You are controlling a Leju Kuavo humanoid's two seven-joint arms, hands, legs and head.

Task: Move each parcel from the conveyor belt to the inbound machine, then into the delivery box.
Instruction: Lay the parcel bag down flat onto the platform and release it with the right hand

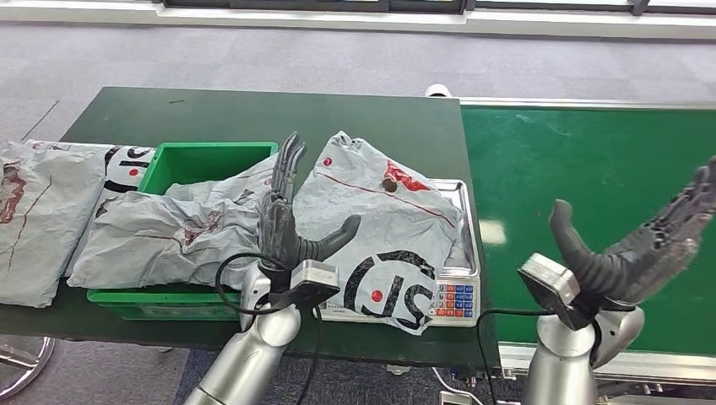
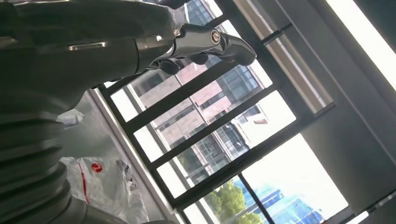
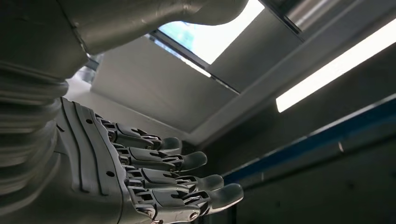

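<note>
A: Where is the parcel now?

B: One grey parcel [image 1: 384, 232] lies on the inbound machine [image 1: 452, 291], the scale with the coloured keys, in the centre of the head view. It covers most of the tray and hangs over the front edge.

A: And the delivery box?

B: The green delivery box [image 1: 203, 160] is just left of the machine. Another grey parcel [image 1: 173, 228] already lies across it, partly over its rim. Two more grey bags [image 1: 38, 215] lie on the counter [image 1: 253, 105] at the far left.

A: What are the hands doing?

B: The left hand [image 1: 291, 219] stands upright between the box and the machine, fingers straight and spread, holding nothing. The right hand [image 1: 642, 245] is raised at the right side, over the conveyor belt [image 1: 583, 169], also spread and empty.

A: So how much is left?

B: I judge that the parcel on the machine must go into the box next. The visible part of the belt carries no parcel, so this may be the last one.
</note>
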